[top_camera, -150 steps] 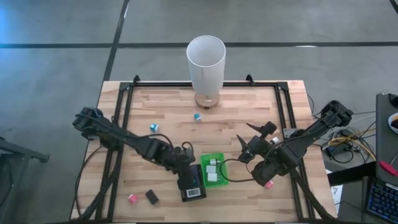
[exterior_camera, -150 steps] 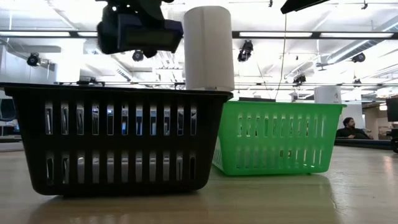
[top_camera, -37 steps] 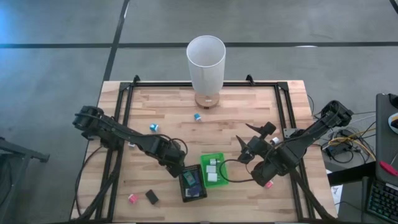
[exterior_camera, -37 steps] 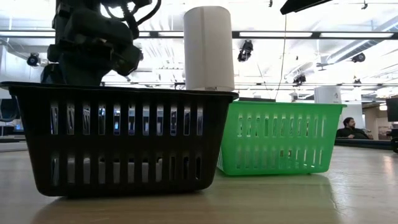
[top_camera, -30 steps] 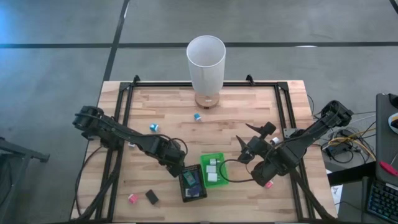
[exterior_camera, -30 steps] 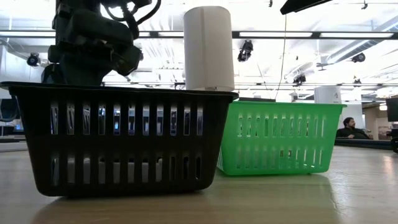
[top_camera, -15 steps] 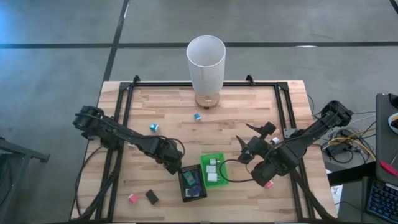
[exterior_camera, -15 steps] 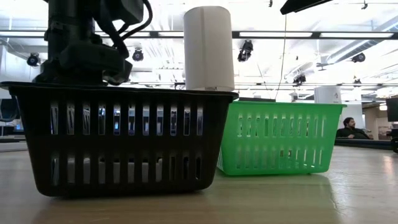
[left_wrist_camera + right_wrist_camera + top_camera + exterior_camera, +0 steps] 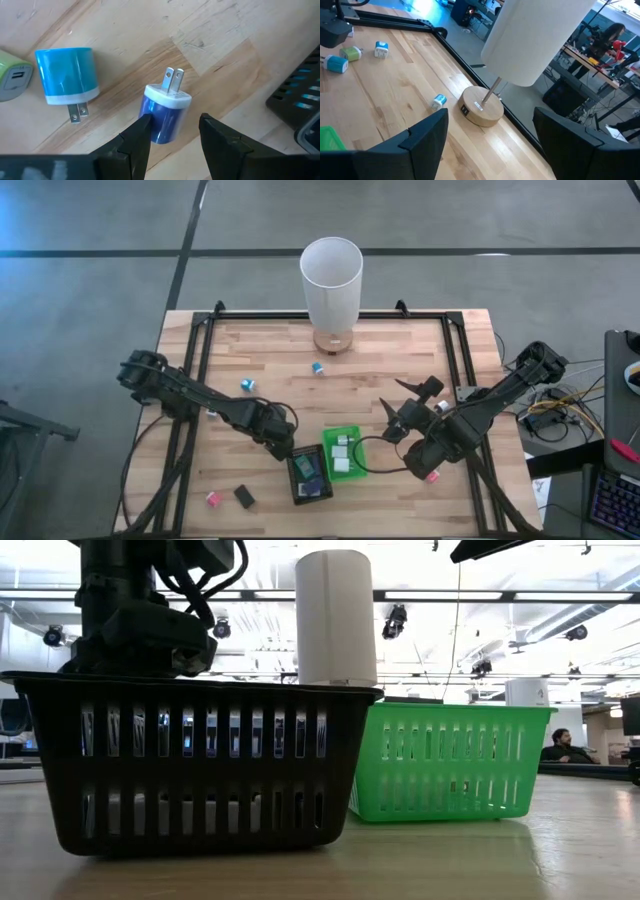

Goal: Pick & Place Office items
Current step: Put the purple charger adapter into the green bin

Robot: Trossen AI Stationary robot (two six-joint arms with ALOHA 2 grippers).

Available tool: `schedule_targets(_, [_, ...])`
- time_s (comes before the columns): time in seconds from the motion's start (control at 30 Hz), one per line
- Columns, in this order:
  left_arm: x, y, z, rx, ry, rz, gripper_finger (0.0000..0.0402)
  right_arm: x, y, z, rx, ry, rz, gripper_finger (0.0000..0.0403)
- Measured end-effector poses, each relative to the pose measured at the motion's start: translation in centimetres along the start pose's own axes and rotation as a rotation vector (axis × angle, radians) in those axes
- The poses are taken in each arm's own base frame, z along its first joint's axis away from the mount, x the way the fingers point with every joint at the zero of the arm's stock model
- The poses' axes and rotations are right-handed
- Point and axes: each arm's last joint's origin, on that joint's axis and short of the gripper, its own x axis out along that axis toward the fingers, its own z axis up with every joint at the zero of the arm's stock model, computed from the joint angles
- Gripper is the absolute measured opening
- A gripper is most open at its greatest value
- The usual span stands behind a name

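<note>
A dark blue charger block with a white prong end lies on its side on the wood, just left of the black tray. My left gripper points down over it, open, one finger on each side. A light blue block and a green one lie beside it. In the high view the left arm covers all three. Teal blocks, pink ones and a black one lie loose. My right gripper waits open above the table's right part. My left gripper straddles the dark blue block's body from above. One finger lies at the body's side; I cannot tell whether it touches. Bare wood shows between the block and the other finger.
The green tray stands against the black tray's right side; both hold small items. A tall white cylinder on a round wooden base stands at the far edge. In the low view the black tray hides my left fingers.
My left gripper has moved from over the black tray to beside its left side and sunk toward the table. Its finger gap shows no change. The black tray has shifted slightly; the blocks and green tray have not moved.
</note>
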Motion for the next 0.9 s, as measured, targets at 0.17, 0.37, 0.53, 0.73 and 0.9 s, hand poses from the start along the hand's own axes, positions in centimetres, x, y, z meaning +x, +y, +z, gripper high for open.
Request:
schedule_targets(0.17, [0.5,0.2,-0.1,-0.003,-0.001,-0.003,0.0167,0.0,0.0,0.0,0.002,0.000,0.000,0.0288])
schedule_targets(0.37, [2.0,0.9,-0.4,-0.026,-0.007,-0.028,0.0167,0.0,0.0,0.0,-0.002,-0.001,0.001,0.0288])
schedule_targets(0.53, [2.8,1.4,-0.6,-0.053,-0.006,-0.038,0.0167,0.0,0.1,0.0,0.000,-0.001,0.002,0.0288])
schedule_targets(0.73, [2.9,1.6,-0.7,-0.079,-0.006,-0.038,0.0156,0.0,0.1,0.0,-0.004,-0.002,0.002,0.0288])
schedule_targets(0.9, [2.9,1.6,-0.7,-0.085,-0.003,-0.039,0.0131,0.0,0.1,0.0,-0.003,-0.002,0.003,0.0288])
